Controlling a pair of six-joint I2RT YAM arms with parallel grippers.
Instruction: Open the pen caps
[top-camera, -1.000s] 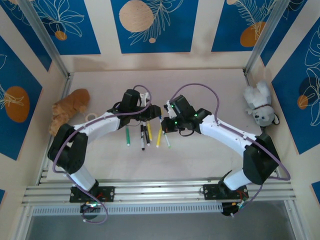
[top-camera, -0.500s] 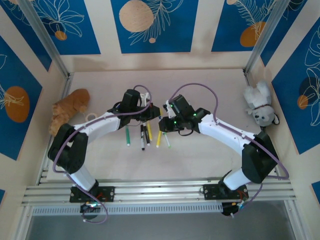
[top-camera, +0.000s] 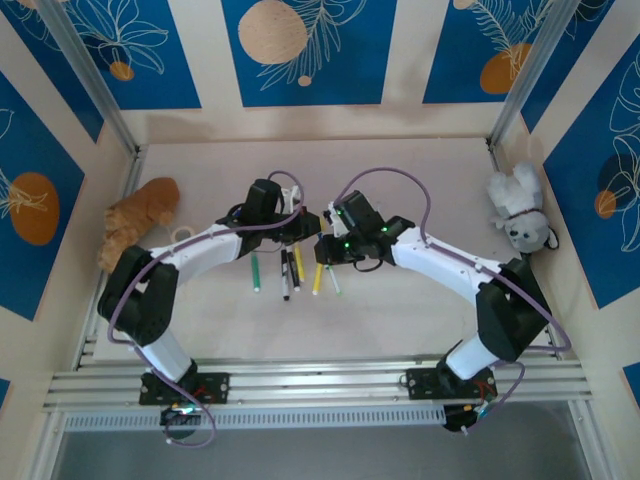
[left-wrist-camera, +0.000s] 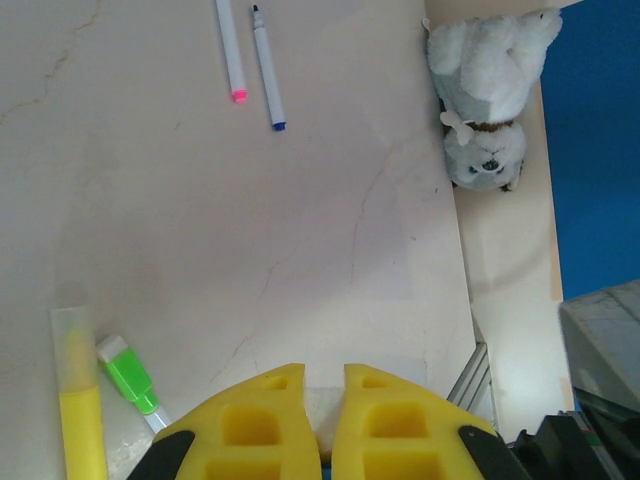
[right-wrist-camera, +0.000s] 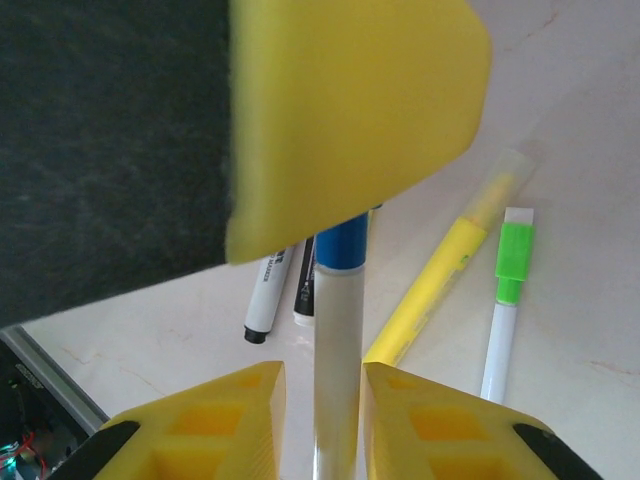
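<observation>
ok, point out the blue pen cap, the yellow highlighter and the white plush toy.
blue pen cap (right-wrist-camera: 342, 246), right wrist view, middle of the cap.
yellow highlighter (right-wrist-camera: 428, 290), right wrist view, on its yellow barrel.
white plush toy (left-wrist-camera: 487, 62), left wrist view, on its body.

The left gripper (left-wrist-camera: 322, 372) and the right gripper (right-wrist-camera: 322, 370) meet tip to tip above the table (top-camera: 400, 310). 1 pen (right-wrist-camera: 337, 340) lies between the right gripper's fingers, and its pen cap (right-wrist-camera: 342, 243) runs under a left gripper pad. The pen row (top-camera: 254, 270) lies on the table below both grippers. 2 loose pens (left-wrist-camera: 232, 50) lie well ahead of the left gripper, with 1 plush toy (left-wrist-camera: 490, 90) to their right. The 2nd plush toy (top-camera: 135, 220) lies well left of the left gripper.
</observation>
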